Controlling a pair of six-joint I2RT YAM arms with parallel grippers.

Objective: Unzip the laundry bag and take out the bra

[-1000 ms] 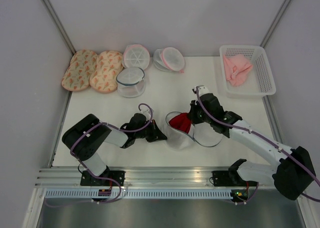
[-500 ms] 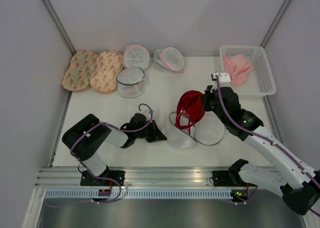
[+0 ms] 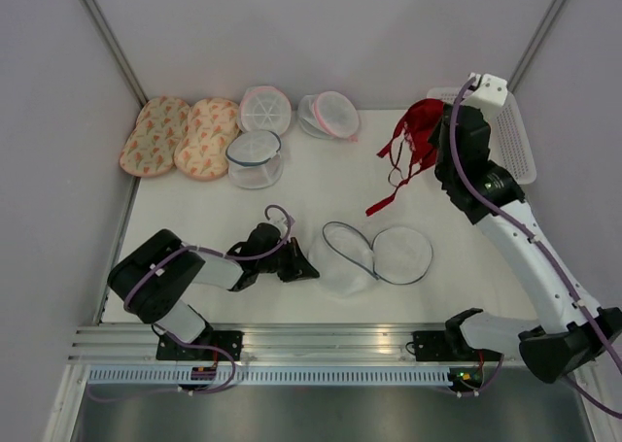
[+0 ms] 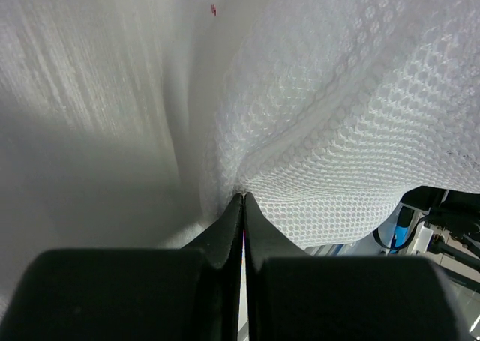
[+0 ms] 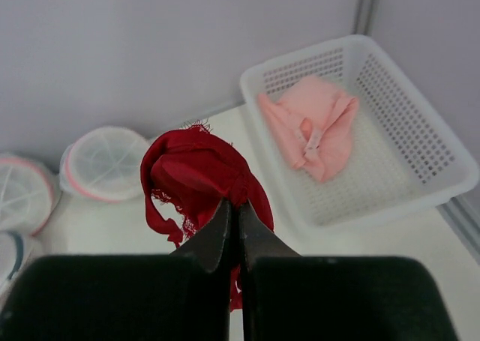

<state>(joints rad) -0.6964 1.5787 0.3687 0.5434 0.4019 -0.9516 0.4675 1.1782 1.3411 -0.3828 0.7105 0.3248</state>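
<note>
The laundry bag (image 3: pixel 348 259) lies unzipped in the middle of the table, its white mesh dome beside its flat blue-grey-rimmed lid (image 3: pixel 403 255). My left gripper (image 3: pixel 305 264) is shut on the bag's left edge; in the left wrist view the closed tips (image 4: pixel 244 198) pinch the white mesh (image 4: pixel 352 131). My right gripper (image 3: pixel 434 136) is shut on the dark red lacy bra (image 3: pixel 416 121) and holds it high above the table, straps dangling, near the basket. In the right wrist view the bra (image 5: pixel 195 169) hangs from the closed tips (image 5: pixel 235 206).
A white basket (image 3: pixel 520 146) at the back right holds a pale pink cloth (image 5: pixel 311 131). Two pink-rimmed mesh bags (image 3: pixel 264 109) (image 3: pixel 330 115), another blue-grey-rimmed mesh bag (image 3: pixel 255 158) and two peach patterned pads (image 3: pixel 180 136) lie along the back left.
My right gripper has pulled the bra out of the bag and carried it up and to the back right, towards the basket. The left gripper has stayed on the bag's edge.
</note>
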